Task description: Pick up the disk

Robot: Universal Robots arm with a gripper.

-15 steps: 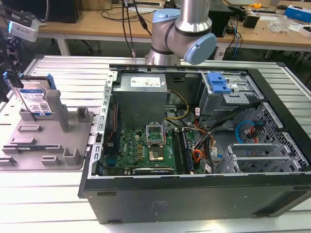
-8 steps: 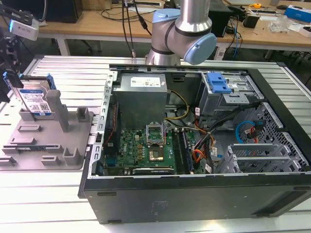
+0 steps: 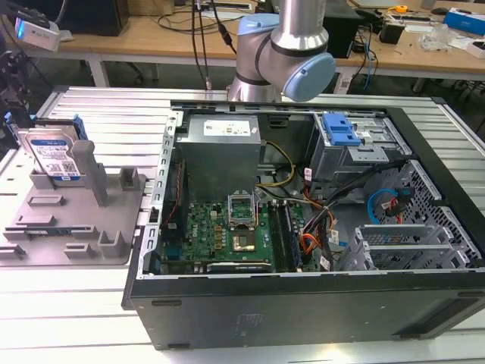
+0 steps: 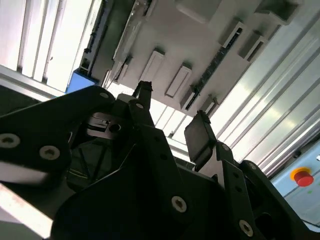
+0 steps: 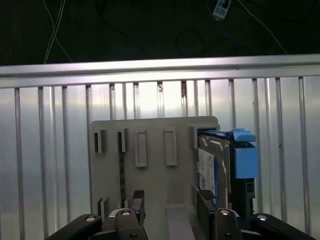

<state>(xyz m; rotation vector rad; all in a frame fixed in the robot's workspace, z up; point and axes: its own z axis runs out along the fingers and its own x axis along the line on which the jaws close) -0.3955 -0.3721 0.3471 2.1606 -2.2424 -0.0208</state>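
The disk is a silver drive with a white-and-blue label and blue side rails. It stands on edge, leaning, at the back of the grey fixture on the exterior view's left. In the first wrist view the disk stands at one side of the grey fixture, well away from the camera. My gripper is open there, with nothing between its two black fingers. In the second wrist view the gripper hangs apart from the fixture, not touching it.
An open computer case with a motherboard, power supply and blue drive-bay bracket fills the middle of the ribbed metal table. The arm rises behind the case. A red button sits beyond the table.
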